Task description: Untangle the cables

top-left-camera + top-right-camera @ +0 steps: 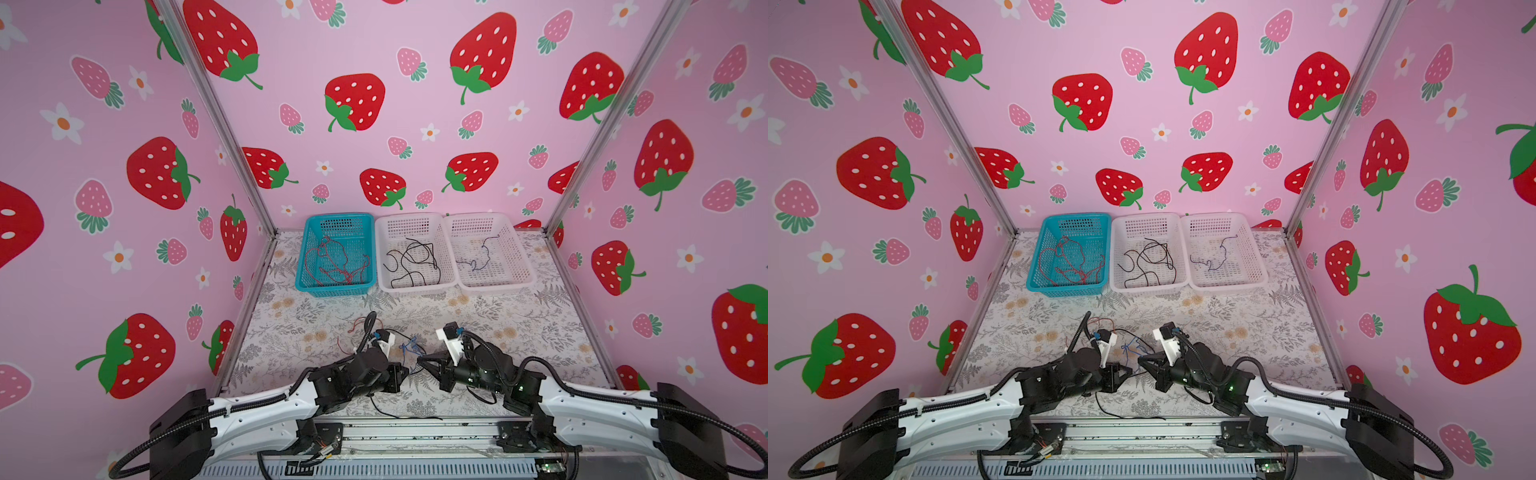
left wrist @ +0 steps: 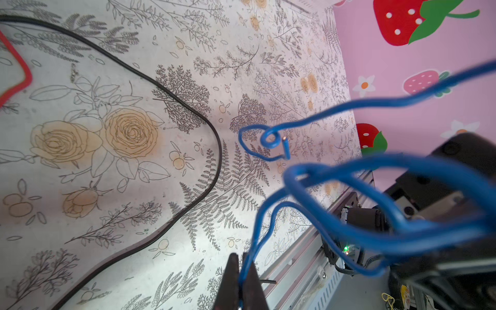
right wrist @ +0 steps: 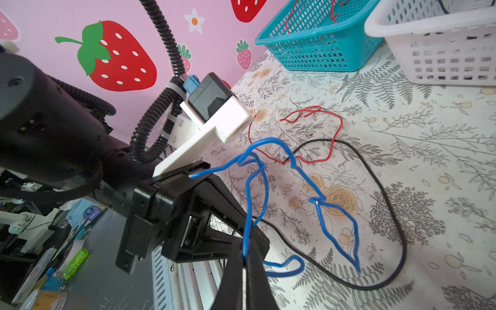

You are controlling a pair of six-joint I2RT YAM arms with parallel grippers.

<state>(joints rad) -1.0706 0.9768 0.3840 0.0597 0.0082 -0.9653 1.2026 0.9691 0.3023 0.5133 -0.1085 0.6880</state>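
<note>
Blue cable (image 3: 269,140), thin and kinked, judged light and springy, is held just above the table (image 3: 429,161) near its front edge. The left end effector (image 2: 243,268) and the right end effector (image 3: 245,257) are each clamped on it. Holds close beside the twist are judged best.

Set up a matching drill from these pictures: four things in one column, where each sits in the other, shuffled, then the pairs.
Things:
1. blue cable
2. teal basket
3. middle white basket
4. loose black cable

Places:
a. flanked by a basket on each side
b. pinched in the shut jaws of the left gripper and right gripper
c. lying on the table
d. left end of the basket row in both top views

Pairs: 1-b, 2-d, 3-a, 4-c
</note>
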